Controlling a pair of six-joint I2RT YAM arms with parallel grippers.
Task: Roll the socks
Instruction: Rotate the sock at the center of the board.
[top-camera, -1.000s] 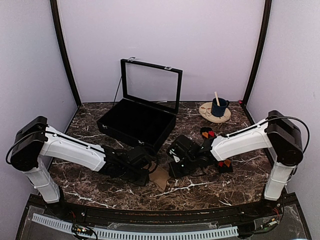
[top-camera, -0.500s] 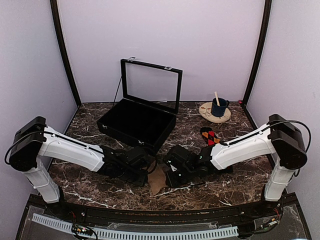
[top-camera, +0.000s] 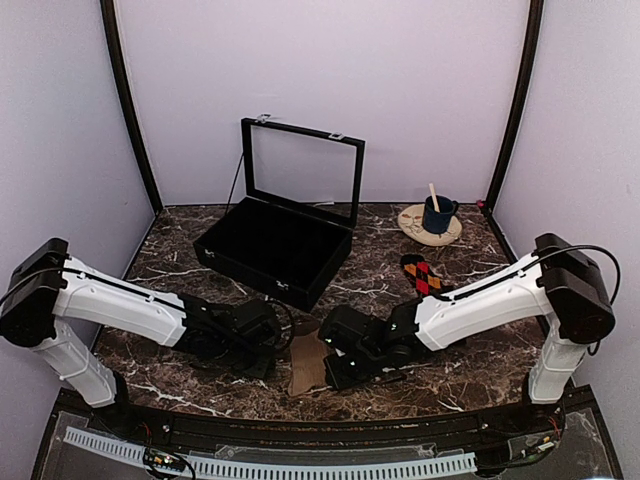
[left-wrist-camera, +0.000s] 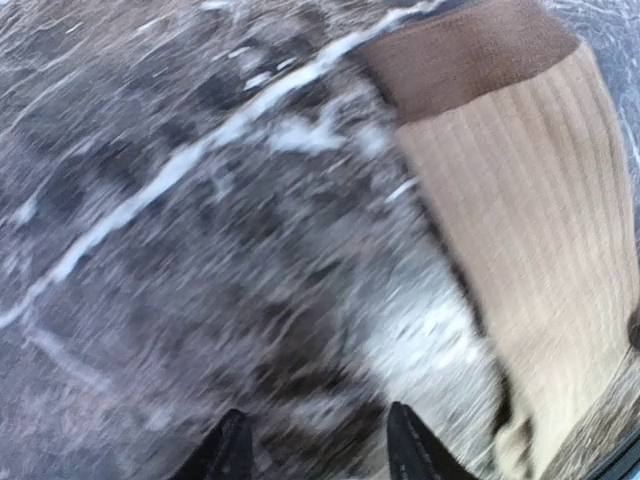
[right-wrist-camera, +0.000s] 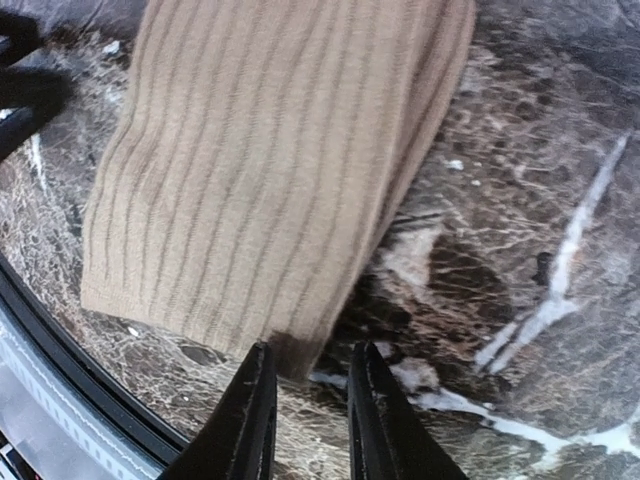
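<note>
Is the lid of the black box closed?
No, in the top view the black box has its glass lid standing upright, so the box is open.

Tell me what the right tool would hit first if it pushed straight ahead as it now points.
Probably the tan sock: its ribbed edge lies just beyond the right tool, whose fingertips are slightly apart with nothing between them. Height above the marble table is unclear.
</note>
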